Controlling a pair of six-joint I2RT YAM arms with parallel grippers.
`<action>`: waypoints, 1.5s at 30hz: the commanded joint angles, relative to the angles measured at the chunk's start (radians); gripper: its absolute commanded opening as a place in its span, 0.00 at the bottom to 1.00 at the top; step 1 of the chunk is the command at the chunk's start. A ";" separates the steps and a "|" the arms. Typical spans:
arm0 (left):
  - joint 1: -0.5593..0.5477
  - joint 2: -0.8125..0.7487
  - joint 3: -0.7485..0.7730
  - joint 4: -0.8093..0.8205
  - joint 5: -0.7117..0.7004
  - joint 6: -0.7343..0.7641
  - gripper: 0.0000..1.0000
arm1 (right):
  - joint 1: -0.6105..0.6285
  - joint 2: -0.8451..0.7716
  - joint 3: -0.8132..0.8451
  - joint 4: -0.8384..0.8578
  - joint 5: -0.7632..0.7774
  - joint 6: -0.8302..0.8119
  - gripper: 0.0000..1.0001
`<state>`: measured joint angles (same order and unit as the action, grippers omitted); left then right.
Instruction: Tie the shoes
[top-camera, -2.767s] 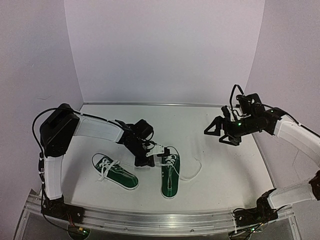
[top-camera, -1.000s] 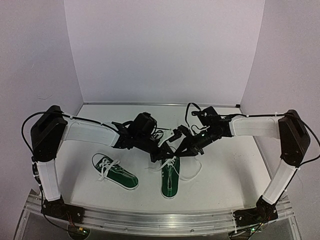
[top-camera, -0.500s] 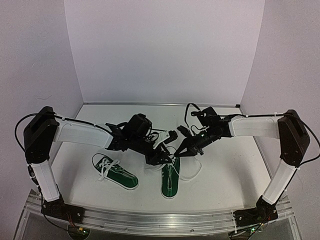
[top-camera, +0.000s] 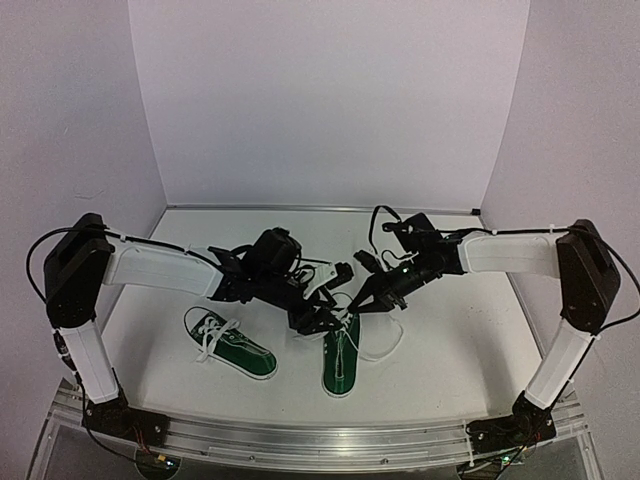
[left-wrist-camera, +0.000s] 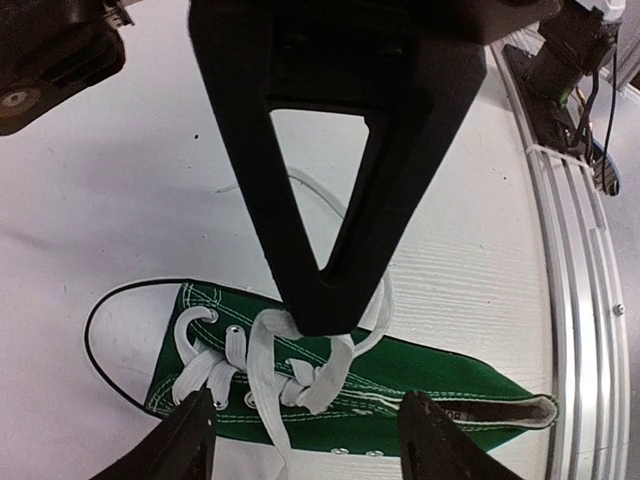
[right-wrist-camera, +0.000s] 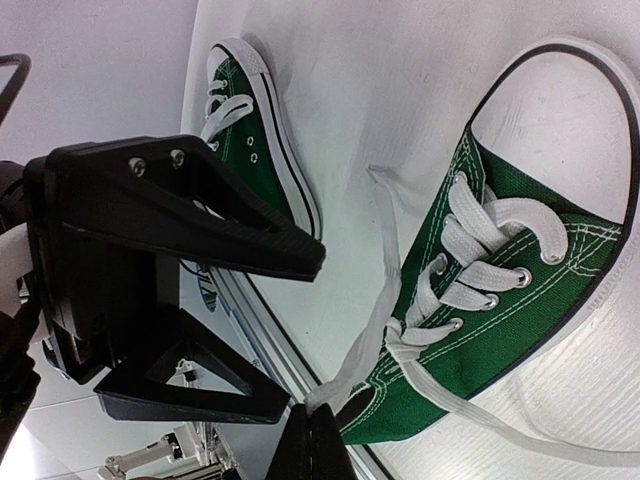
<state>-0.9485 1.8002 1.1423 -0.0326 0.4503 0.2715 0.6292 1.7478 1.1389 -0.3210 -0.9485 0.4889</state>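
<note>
Untied green sneaker (left-wrist-camera: 450, 372) lies directly beneath both grippers, second sneaker (top-camera: 235, 348) apart on the left gripper's outer side. The right gripper (right-wrist-camera: 312, 425) pinches a white lace (right-wrist-camera: 352, 372); the left gripper (left-wrist-camera: 310, 445) gapes empty alongside. A hard tug could drag the light shoe or slip the lace.

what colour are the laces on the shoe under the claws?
White. The laces show best in the right wrist view.
</note>
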 joint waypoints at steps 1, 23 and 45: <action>-0.003 0.049 0.074 0.025 0.016 0.017 0.58 | 0.005 -0.050 0.007 0.025 -0.003 -0.017 0.00; -0.006 0.068 0.074 -0.008 0.039 0.063 0.00 | -0.029 -0.159 -0.045 -0.066 0.195 0.035 0.44; -0.019 0.036 0.053 -0.030 0.014 0.119 0.00 | -0.058 0.034 -0.033 -0.382 0.677 0.069 0.43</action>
<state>-0.9541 1.8893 1.2047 -0.0702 0.4691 0.3651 0.5678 1.7242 1.0453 -0.6848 -0.3262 0.5691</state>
